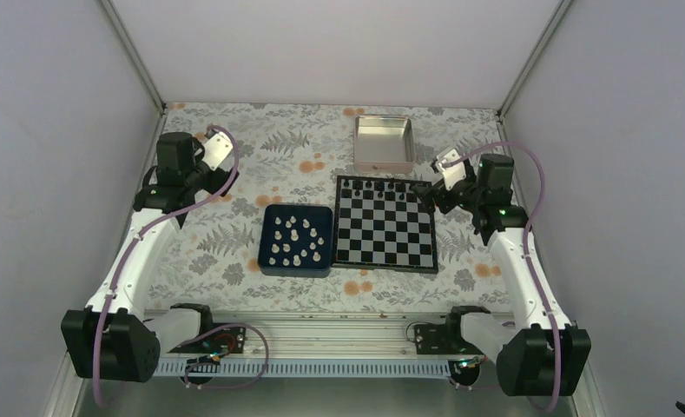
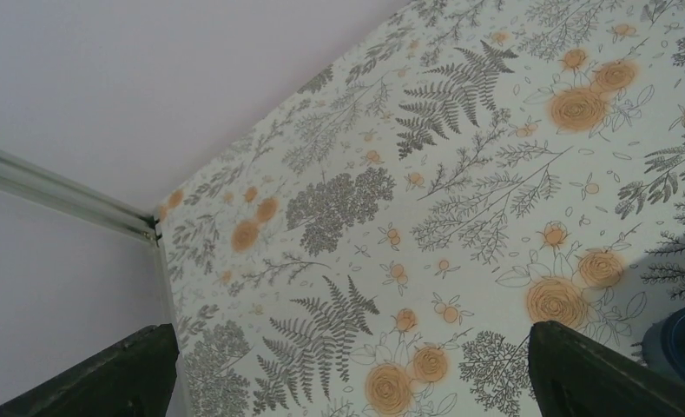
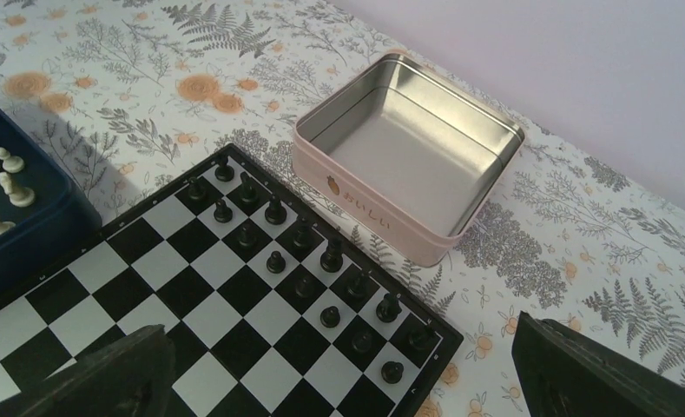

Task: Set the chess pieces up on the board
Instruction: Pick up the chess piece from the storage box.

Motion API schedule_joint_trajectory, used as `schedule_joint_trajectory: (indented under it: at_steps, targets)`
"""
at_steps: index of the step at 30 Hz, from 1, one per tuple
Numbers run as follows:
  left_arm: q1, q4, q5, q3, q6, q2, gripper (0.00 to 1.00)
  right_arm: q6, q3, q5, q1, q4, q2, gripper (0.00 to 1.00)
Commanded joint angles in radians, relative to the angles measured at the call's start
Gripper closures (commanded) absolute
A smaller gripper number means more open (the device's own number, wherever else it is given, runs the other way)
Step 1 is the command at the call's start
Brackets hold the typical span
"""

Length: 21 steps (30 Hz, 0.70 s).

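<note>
Right now your left hand (image 2: pixel 356 356) is spread wide, with its two dark fingers (image 2: pixel 121 378) at the lower corners of the wrist view and nothing gripped between them. It hangs over the far left part of the desk (image 1: pixel 234 234), above the floral cloth (image 2: pixel 460 174) and near the back corner. A corner of the dark blue tray (image 1: pixel 265 262) shows at the right edge of the left wrist view.

Your right hand (image 3: pixel 339 347) is just as wide open and holds nothing. Its fingers (image 3: pixel 582 373) frame the far rows of the chessboard (image 1: pixel 385 234) from above, by the board's far right corner. The black pieces (image 3: pixel 273 230) stand there in two rows along the far edge. Just beyond that edge sits a square tin (image 3: pixel 382 213), pale pink outside and bare metal inside, lying open side up.

The white chess pieces (image 1: pixel 295 239) are all in the dark blue tray, loosely scattered and mostly upright as far as you can tell. The tray sits just beside the chessboard's left edge, in the middle of the desk. No white piece is on the chessboard yet.
</note>
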Motion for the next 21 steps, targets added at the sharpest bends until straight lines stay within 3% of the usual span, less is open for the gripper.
schedule_joint_trajectory:
  at_steps: [1,6,12,21]
  targets:
    - [0.004,-0.012,-0.012,0.021,0.005,-0.016,0.00,-0.037,0.030,0.000,0.009,-0.026,-0.003,0.00]
    - [0.005,-0.024,-0.023,0.038,0.032,-0.010,0.00,-0.078,0.077,0.002,0.021,-0.066,0.033,0.00]
    - [0.006,-0.034,0.015,0.040,0.041,-0.028,0.00,-0.087,0.281,0.031,0.136,-0.170,0.127,0.00]
    - [0.005,-0.033,0.003,0.080,0.042,-0.011,0.00,-0.117,0.565,0.162,0.586,-0.271,0.394,0.00]
